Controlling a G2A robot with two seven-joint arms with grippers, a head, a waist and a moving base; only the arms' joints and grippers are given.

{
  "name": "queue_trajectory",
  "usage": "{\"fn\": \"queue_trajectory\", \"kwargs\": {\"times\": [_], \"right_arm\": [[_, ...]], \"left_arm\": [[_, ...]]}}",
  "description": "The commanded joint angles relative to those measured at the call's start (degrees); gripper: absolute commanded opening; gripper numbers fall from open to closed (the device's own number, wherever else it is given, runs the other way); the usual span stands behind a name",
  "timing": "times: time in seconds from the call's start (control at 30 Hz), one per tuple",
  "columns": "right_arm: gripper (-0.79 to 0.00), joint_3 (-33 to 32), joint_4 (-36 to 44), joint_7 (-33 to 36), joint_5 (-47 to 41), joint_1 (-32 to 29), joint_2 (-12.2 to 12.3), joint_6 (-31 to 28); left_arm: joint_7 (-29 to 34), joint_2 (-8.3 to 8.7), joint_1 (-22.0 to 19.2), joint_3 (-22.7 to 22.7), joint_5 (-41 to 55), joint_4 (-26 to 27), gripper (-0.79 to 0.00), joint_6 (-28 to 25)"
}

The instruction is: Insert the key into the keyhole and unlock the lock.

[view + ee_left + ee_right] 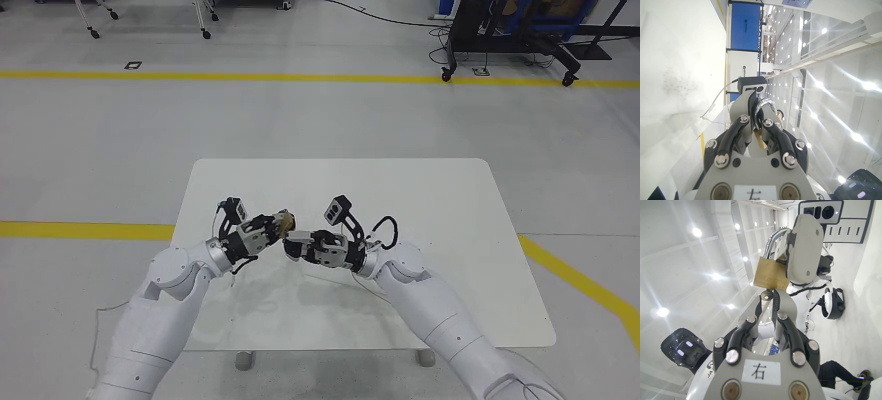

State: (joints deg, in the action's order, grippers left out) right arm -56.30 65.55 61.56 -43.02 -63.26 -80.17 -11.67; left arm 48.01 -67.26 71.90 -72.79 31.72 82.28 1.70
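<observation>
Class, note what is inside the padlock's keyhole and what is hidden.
The key is in it: only its round head shows under the brass padlock, at the right claw. Its blade is covered by the body.

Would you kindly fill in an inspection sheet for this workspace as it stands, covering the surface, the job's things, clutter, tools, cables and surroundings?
Surface: white table with rounded corners; both arms are held above it.
Job's things: brass padlock held in the air. The key has its head at the padlock's underside and its blade hidden, so it is apparently in the keyhole. Whether the shackle is released cannot be told.
Clutter: nothing seen.
Tools: left tool shut on the padlock by its shackle; right tool part open at the key.
Cables: thin white cable hanging from a wrist camera; black cables on the floor.
Surroundings: yellow lines on a grey floor; black wheeled frame.
</observation>
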Motion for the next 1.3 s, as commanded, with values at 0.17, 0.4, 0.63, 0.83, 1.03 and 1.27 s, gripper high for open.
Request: {"fn": "queue_trajectory", "kwargs": {"times": [0.17,0.4,0.63,0.83,1.03,1.27], "right_arm": [[-0.622,-2.29,3.73,0.23,3.45,-2.03,1.28,2.84],[-0.582,-3.10,6.08,-0.19,5.58,-3.34,1.98,4.78],[-0.653,-2.76,6.11,-0.81,6.51,-3.35,2.17,5.91],[-0.727,-2.40,5.03,-1.82,5.53,-2.99,2.04,6.06],[-0.727,-2.40,3.65,-3.02,4.24,-2.41,1.86,5.44],[-0.702,-2.26,2.87,-2.82,3.29,-2.29,1.78,4.86]], "left_arm": [[-0.26,0.14,0.10,-0.24,-0.47,0.12,-0.785,-0.39],[-0.27,0.25,0.06,0.02,-1.77,0.29,-0.785,-0.73],[-0.52,0.32,0.13,0.22,-2.46,0.49,-0.785,-1.26],[-0.53,0.36,0.11,0.33,-2.48,0.50,-0.785,-1.43],[0.04,0.40,0.08,0.52,-2.35,0.59,-0.785,-1.61],[0.05,0.47,0.05,0.58,-2.45,0.59,-0.785,-1.76]]}}
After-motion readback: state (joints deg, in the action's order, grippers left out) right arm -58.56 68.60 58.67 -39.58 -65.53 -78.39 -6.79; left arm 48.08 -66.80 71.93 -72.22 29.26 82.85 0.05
